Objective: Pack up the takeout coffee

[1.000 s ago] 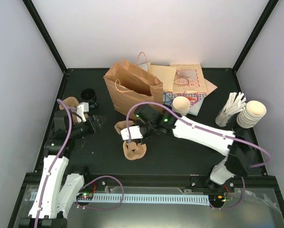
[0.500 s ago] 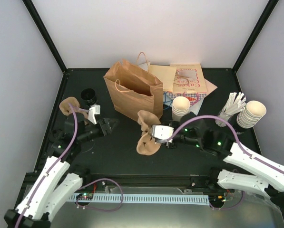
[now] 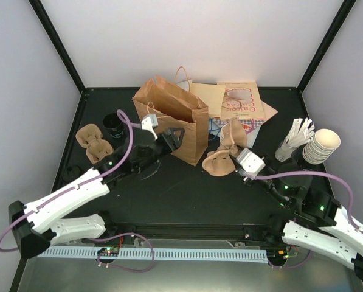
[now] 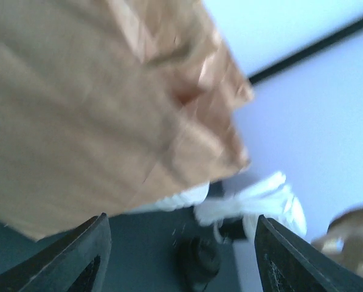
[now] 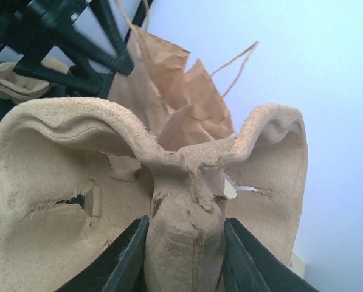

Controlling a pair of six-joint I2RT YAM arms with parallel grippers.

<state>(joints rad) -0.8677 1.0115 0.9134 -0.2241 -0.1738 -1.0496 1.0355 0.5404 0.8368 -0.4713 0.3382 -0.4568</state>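
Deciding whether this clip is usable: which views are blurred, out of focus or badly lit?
Left wrist view: heavily smeared, the paper bag has no crisp edge anywhere. Right wrist view: sharp on the pulp cup carrier up close, with a bright, pale background. Top external view: evenly lit, sharp, no glare.

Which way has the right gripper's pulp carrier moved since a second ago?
Yes. The pulp carrier, clamped in the right gripper, went right and back: from in front of the paper bag to beside its right corner.
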